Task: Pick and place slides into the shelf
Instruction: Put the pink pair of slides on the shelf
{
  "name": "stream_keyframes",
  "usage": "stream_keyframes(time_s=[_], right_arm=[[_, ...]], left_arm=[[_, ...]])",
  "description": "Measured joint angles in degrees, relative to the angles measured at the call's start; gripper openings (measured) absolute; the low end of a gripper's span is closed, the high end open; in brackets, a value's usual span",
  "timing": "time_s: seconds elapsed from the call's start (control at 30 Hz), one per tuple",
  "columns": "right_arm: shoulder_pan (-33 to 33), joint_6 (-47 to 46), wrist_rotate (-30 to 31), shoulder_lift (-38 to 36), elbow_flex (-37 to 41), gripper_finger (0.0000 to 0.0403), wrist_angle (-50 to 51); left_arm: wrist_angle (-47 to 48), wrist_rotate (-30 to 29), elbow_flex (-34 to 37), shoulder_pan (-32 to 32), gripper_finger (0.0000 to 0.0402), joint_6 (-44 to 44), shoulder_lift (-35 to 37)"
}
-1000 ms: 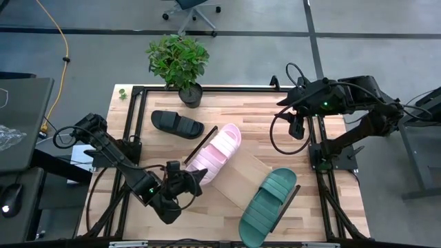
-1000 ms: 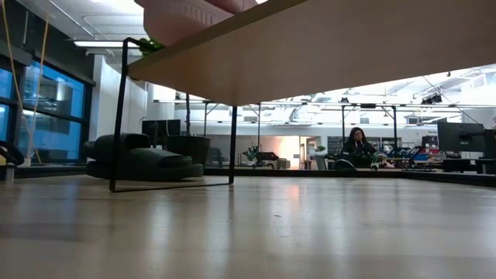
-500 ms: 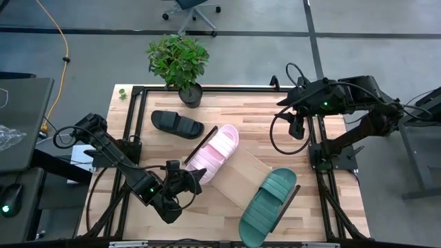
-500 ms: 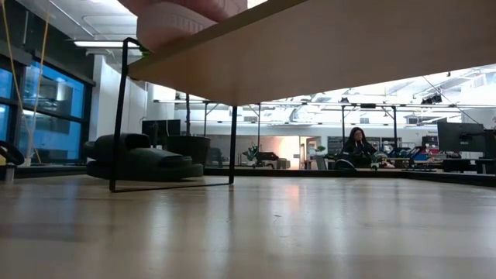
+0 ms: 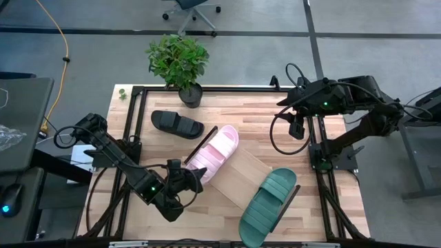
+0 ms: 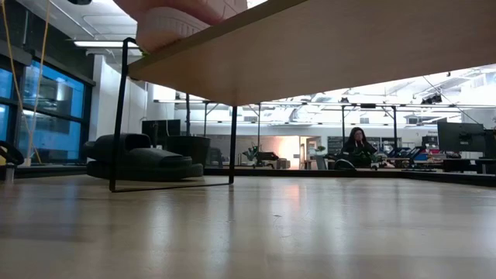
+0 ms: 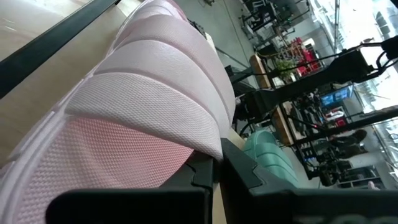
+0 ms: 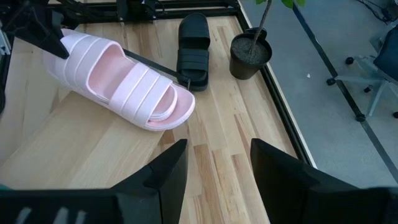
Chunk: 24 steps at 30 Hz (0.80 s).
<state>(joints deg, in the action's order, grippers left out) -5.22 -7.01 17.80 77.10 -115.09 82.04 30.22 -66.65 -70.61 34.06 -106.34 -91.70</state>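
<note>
The light-pink slide (image 5: 216, 149) lies on the left end of the shelf (image 5: 242, 176), a light-wood plank set slantwise on the table. My left gripper (image 5: 196, 179) is shut on the slide's near end. The teal slide (image 5: 269, 204) lies on the shelf's right end. Beyond them, the black slide (image 5: 177, 124) rests sole-down on the tabletop. Raised over the table's far right, my right gripper (image 5: 296, 128) is open and holds nothing. In the low view the pink slide (image 6: 186, 14) sits on top of the shelf (image 6: 325, 54). My left gripper pinches the pink slide between its two fingers at the end toward the table's near left, by the edge of the ribbed strap (image 7: 202, 146). The fingers come nearly level, slanting from the near left. The rest of the slide (image 8: 118, 74) lies on the shelf.
A potted plant (image 5: 180, 65) stands at the table's far edge, just beyond the black slide. Black frame rails (image 5: 128, 120) run along the table's sides. The shelf's thin black leg frame (image 6: 120, 116) stands on the tabletop. Bare wood (image 5: 255, 124) lies between the shelf and my right arm.
My left gripper has turned slightly while staying shut. The pink slide's held end has shifted a little on the shelf's left end, showing more of its pale sole edge in the low view.
</note>
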Motion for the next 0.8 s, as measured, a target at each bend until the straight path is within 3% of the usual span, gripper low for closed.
stream_keyframes(time_s=[0.33,0.8], right_arm=[[0.0,0.0,0.0,0.0,0.01,0.0167,0.01],[-0.01,1.05,0.01,0.0,0.0,0.0167,0.01]], left_arm=[[1.33,0.46,0.0,0.0,0.0003,0.3,0.0],[1.7,0.22,0.0,0.0,0.0066,0.91,0.0]])
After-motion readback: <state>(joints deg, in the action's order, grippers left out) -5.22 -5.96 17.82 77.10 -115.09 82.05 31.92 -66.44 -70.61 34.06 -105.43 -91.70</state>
